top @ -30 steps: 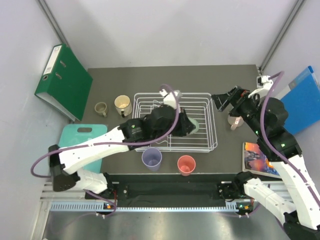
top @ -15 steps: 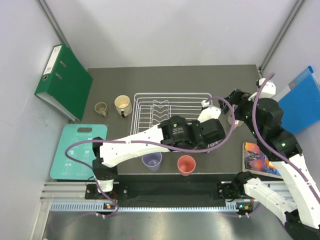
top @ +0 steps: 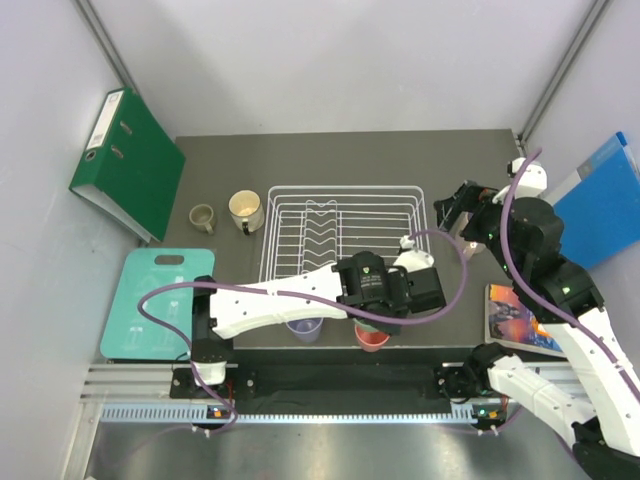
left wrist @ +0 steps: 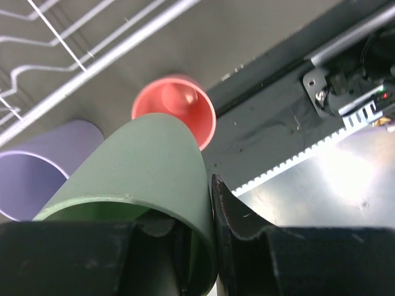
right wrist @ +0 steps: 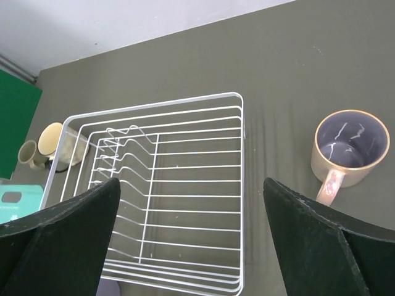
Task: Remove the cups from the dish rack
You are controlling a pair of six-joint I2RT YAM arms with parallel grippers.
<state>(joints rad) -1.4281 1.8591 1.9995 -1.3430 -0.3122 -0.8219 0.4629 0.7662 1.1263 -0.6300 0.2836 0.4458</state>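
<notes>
We see the mint-green cup (left wrist: pixel 142 166) held in the air in the left wrist view. Its open rim is nearest the camera. Its long axis slants away and down toward the table (top: pixel 230 160), with the closed end aimed at the pink cup (left wrist: pixel 176 105). In that view its far end overlaps the pink cup's rim, but we cannot tell whether the two touch. The pink cup stands mouth up at the table's near edge, with the lavender tumbler (left wrist: pixel 43 154) just beside it, also mouth up.

The left gripper (left wrist: pixel 207 213) is nearly closed and pinches the green cup's wall at the rim, one finger inside and one outside. From above, the gripper hides this cup.

The dish rack (top: pixel 345 190) lies behind these cups with its long side running left to right. The right gripper (right wrist: pixel 191 185) hangs above the table to the right of the rack, spread wide and holding nothing. Below it a purplish mug (right wrist: pixel 349 148) stands upright near the rack's right side, apart from it. A cream mug (top: pixel 246 210) and an olive mug (top: pixel 203 216) stand to the left of the rack.
</notes>
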